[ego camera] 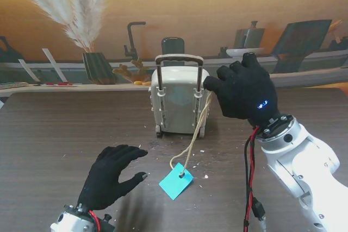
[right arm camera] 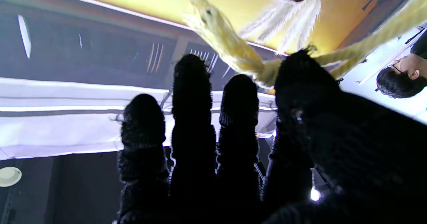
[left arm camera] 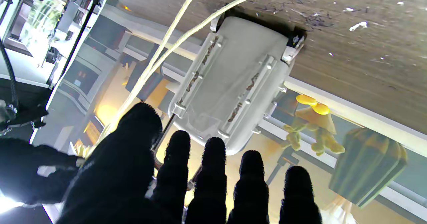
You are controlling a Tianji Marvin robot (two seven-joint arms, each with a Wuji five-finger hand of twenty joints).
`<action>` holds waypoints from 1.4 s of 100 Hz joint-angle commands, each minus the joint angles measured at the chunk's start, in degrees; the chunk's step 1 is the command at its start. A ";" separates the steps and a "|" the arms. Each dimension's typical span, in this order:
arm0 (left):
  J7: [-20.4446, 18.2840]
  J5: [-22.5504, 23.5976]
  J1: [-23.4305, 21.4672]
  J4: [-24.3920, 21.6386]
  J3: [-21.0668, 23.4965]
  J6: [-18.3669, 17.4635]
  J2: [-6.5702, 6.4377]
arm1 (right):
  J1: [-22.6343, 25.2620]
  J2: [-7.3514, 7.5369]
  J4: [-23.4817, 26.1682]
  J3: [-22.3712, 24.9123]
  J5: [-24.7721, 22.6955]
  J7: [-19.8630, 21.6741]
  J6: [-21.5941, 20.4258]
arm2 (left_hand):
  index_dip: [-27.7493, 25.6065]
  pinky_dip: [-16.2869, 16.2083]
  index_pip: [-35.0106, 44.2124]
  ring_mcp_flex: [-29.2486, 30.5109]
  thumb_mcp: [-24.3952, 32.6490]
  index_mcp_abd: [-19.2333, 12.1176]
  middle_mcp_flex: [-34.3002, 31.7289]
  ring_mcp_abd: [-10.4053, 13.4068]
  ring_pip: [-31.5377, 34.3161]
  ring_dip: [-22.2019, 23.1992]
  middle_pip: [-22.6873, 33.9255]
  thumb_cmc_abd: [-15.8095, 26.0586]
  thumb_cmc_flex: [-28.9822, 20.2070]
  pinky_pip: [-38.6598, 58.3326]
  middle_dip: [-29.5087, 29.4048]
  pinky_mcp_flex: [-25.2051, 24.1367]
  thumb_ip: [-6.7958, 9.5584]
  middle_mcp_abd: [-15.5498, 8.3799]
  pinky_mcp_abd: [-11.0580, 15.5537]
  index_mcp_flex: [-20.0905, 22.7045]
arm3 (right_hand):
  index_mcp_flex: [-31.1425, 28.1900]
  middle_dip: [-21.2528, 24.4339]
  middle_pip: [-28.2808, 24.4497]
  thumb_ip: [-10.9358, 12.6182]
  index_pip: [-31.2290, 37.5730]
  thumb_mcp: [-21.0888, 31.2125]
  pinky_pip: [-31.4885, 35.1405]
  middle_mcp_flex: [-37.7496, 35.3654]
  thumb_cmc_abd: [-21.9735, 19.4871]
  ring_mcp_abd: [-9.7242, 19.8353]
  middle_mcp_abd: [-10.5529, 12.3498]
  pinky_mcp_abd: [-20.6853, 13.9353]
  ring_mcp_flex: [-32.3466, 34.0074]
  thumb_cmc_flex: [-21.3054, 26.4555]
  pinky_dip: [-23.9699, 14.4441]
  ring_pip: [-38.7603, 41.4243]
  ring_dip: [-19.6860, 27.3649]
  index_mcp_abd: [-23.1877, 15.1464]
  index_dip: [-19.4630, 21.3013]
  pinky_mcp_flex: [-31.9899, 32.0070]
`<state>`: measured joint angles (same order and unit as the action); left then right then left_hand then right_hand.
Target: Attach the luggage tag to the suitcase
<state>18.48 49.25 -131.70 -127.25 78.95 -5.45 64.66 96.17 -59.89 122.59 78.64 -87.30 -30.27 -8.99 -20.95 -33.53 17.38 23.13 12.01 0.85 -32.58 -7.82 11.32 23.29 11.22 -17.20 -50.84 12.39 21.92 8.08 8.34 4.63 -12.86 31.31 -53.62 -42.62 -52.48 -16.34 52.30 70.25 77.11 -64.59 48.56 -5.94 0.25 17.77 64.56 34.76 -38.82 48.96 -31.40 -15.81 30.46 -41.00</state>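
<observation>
Beside the raised handle of a small grey suitcase (ego camera: pixel 178 99), the right robot hand (ego camera: pixel 243 92) pinches the cream string (ego camera: pixel 194 137) between thumb and fingers, as the right wrist view shows, with a frayed end of the cord jutting past the fingertips (right arm camera: pixel 191 80). From that grasp the string runs down the suitcase's right side and loops toward me to a blue luggage tag (ego camera: pixel 176 182), which hangs in the air above the dark wooden surface (ego camera: pixel 65 134), well apart from the hand and nearer to me than the suitcase. The left robot hand (ego camera: pixel 111 175) hovers palm down with fingers spread, grasping nothing, just left of the tag. The suitcase stands upright on its wheels at mid-surface, with a vase of pampas grass (ego camera: pixel 98 66) on the ledge behind.
</observation>
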 commanded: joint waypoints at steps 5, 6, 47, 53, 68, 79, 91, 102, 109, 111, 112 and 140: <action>-2.46 -1.05 2.12 1.25 -1.53 0.25 -0.27 | -1.22 0.16 2.30 0.56 -0.28 1.00 -1.22 | 0.89 -1.65 -0.37 1.90 -0.79 -0.54 -1.14 -0.17 0.73 1.77 1.03 -0.69 1.06 0.94 1.43 0.61 -0.60 -1.74 -1.87 -0.62 | -4.85 -1.15 -0.76 2.47 4.00 2.61 0.91 -0.11 -2.55 0.68 -0.15 0.93 1.05 2.10 -0.19 0.59 -0.30 -5.82 4.48 -0.34; -2.51 -1.15 2.35 1.42 -1.72 0.26 -0.28 | -1.26 0.17 2.44 0.61 -0.34 1.07 -1.30 | 0.87 -1.68 -0.28 2.03 -0.71 -0.53 -1.27 -0.18 0.83 1.82 1.12 -0.71 1.01 1.00 1.46 0.73 -0.58 -1.64 -1.91 -0.50 | -4.84 -1.16 -0.78 2.47 3.98 2.59 0.91 -0.15 -2.55 0.69 -0.05 0.92 1.05 2.11 -0.19 0.58 -0.30 -5.84 4.48 -0.34; 0.36 -5.72 9.86 7.85 -8.88 -1.08 0.27 | -4.18 0.32 5.45 0.20 -1.42 3.28 -3.22 | -0.14 -3.60 4.56 5.04 1.85 -1.42 -5.02 -0.49 5.48 3.58 4.30 -2.10 4.58 3.57 2.93 4.23 -2.13 -2.04 -2.71 2.39 | -4.72 -1.29 -0.53 2.36 3.66 2.21 0.73 -0.16 -2.91 1.00 0.23 0.57 1.06 2.08 0.00 0.41 -0.29 -6.20 4.66 -0.41; 1.53 -7.00 10.95 9.00 -9.85 -1.84 0.58 | -4.49 0.31 5.56 0.08 -1.43 3.74 -3.23 | -0.08 -4.02 4.70 5.56 1.54 -1.43 -5.37 -0.47 6.12 3.82 4.62 -1.93 5.69 4.32 3.11 4.92 -2.51 -2.09 -2.78 2.50 | -4.68 -1.30 -0.48 2.35 3.61 2.15 0.73 -0.12 -2.98 0.99 0.21 0.57 1.08 2.06 0.01 0.37 -0.28 -6.25 4.68 -0.41; 3.44 -10.25 13.60 11.61 -11.67 -3.61 1.32 | -5.19 0.32 5.55 -0.42 -1.51 4.50 -3.16 | 0.71 -5.93 4.64 5.47 0.88 -1.10 -5.06 -0.65 8.30 4.52 4.97 -1.68 7.63 10.30 3.35 3.46 -4.22 -2.06 -2.59 2.31 | -4.66 -1.32 -0.40 2.29 3.53 1.99 0.69 -0.06 -3.12 1.09 0.26 0.47 1.01 2.07 0.05 0.28 -0.27 -6.31 4.72 -0.41; 3.85 -12.65 15.84 13.82 -12.96 -5.15 1.72 | -5.53 0.35 5.60 -0.89 -1.70 4.66 -3.17 | 1.12 -3.54 4.77 5.30 0.65 -1.20 -4.38 -0.61 9.18 4.72 4.92 -1.58 8.36 19.43 3.20 0.31 -4.81 -1.95 -2.12 2.29 | -4.64 -1.37 -0.35 2.27 3.46 1.88 0.67 -0.05 -3.22 1.09 0.31 0.42 1.03 2.11 0.08 0.24 -0.28 -6.48 4.78 -0.43; 4.00 -14.37 17.84 15.68 -14.51 -5.53 2.02 | -5.81 0.40 5.89 -1.36 -2.03 4.83 -3.16 | 0.67 -1.73 5.86 5.22 0.79 -1.63 -4.30 -0.66 9.59 4.80 5.02 -1.48 8.62 24.64 3.20 -1.57 -5.00 -1.97 -1.86 3.08 | -4.62 -1.41 -0.30 2.21 3.40 1.73 0.62 -0.02 -3.39 1.16 0.39 0.26 0.95 2.07 0.13 0.17 -0.28 -6.49 4.83 -0.47; 3.77 -15.29 19.24 16.92 -15.45 -5.19 2.14 | -6.05 0.42 6.07 -1.77 -2.21 4.77 -3.11 | 0.47 -1.25 6.22 5.23 0.96 -1.64 -4.30 -0.66 9.84 4.88 5.12 -1.56 8.60 26.03 3.23 -2.03 -5.03 -1.98 -1.78 3.00 | -4.60 -1.44 -0.22 2.17 3.32 1.57 0.57 0.05 -3.49 1.22 0.45 0.17 0.96 2.18 0.18 0.11 -0.28 -6.61 4.89 -0.46; 3.79 -15.96 20.19 17.75 -16.10 -4.88 2.29 | -6.15 0.43 6.13 -1.99 -2.28 4.66 -3.07 | 0.45 -0.94 6.29 5.11 1.13 -1.61 -4.20 -0.66 9.92 4.90 5.13 -1.63 8.48 26.44 3.23 -2.25 -5.00 -2.03 -1.79 2.97 | -4.61 -1.48 -0.19 2.15 3.28 1.49 0.56 0.09 -3.61 1.21 0.37 0.16 0.96 2.19 0.19 0.08 -0.30 -6.60 4.94 -0.47; 3.78 -16.20 20.46 17.98 -16.28 -4.82 2.33 | -6.15 0.43 6.16 -2.03 -2.30 4.64 -3.07 | 0.46 -0.87 6.29 5.06 1.16 -1.60 -4.23 -0.71 9.94 4.91 5.15 -1.55 8.52 26.55 3.24 -2.27 -5.00 -2.02 -1.78 2.95 | -4.58 -1.47 -0.16 2.14 3.26 1.45 0.56 0.13 -3.61 1.21 0.39 0.16 0.96 2.16 0.19 0.08 -0.30 -6.62 4.95 -0.47; 3.76 -16.32 20.58 18.08 -16.36 -4.80 2.35 | -6.15 0.43 6.17 -2.04 -2.31 4.64 -3.06 | 0.46 -0.84 6.29 5.10 1.18 -1.58 -4.18 -0.72 9.97 4.92 5.14 -1.51 8.52 26.59 3.23 -2.30 -4.99 -2.00 -1.79 2.95 | -4.58 -1.49 -0.19 2.14 3.25 1.45 0.55 0.08 -3.62 1.21 0.40 0.16 0.96 2.16 0.20 0.08 -0.30 -6.62 4.95 -0.47; 2.90 -19.33 24.07 20.59 -18.83 -4.20 2.78 | -6.05 0.46 6.31 -2.18 -2.50 4.38 -3.07 | 1.35 0.43 4.59 4.50 1.99 -1.37 -2.90 -0.48 10.14 5.01 4.83 -2.19 8.06 27.18 3.10 -3.06 -4.85 -2.09 -1.59 0.53 | -4.52 -1.50 -0.07 2.09 3.13 1.27 0.49 0.07 -3.77 1.33 0.61 0.07 0.91 2.24 0.25 -0.05 -0.32 -6.68 4.99 -0.45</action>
<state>22.17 29.47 -108.42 -106.97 60.59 -10.36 66.94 90.21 -59.65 128.34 76.40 -89.51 -26.40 -12.06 -20.92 -34.04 23.03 27.64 12.91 0.85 -37.11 -8.50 20.67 26.48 15.57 -18.03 -44.76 38.55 24.00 5.91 4.76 3.97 -14.60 33.48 -53.62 -43.22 -52.48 -16.35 51.56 70.19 77.11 -64.59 48.11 -4.95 0.25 17.77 64.57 34.75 -38.82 48.96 -31.40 -16.54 31.27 -41.28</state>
